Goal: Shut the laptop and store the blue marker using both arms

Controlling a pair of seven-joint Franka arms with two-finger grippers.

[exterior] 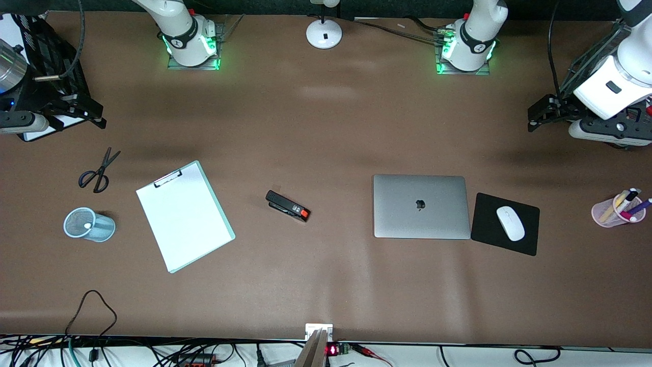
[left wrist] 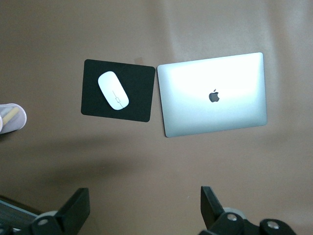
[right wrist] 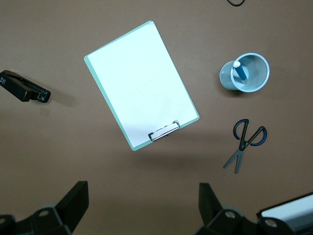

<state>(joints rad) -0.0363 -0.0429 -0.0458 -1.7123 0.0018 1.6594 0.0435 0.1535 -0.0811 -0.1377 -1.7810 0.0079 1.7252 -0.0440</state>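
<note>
Laptop (exterior: 421, 206) lies closed, a dark apple logo on its lid. Blue marker (right wrist: 239, 72) stands in the mesh cup (right wrist: 244, 73). Left gripper (left wrist: 142, 211) and right gripper (right wrist: 143, 208) hang released, both arms waiting.

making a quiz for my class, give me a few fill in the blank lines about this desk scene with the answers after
1. The laptop lies with its lid ____.
2. The blue marker stands inside the blue mesh ____.
3. The white mouse rests on the black ____.
4. The item between the clipboard and the laptop is a ____.

Missing words: closed; cup; mouse pad; stapler
</note>
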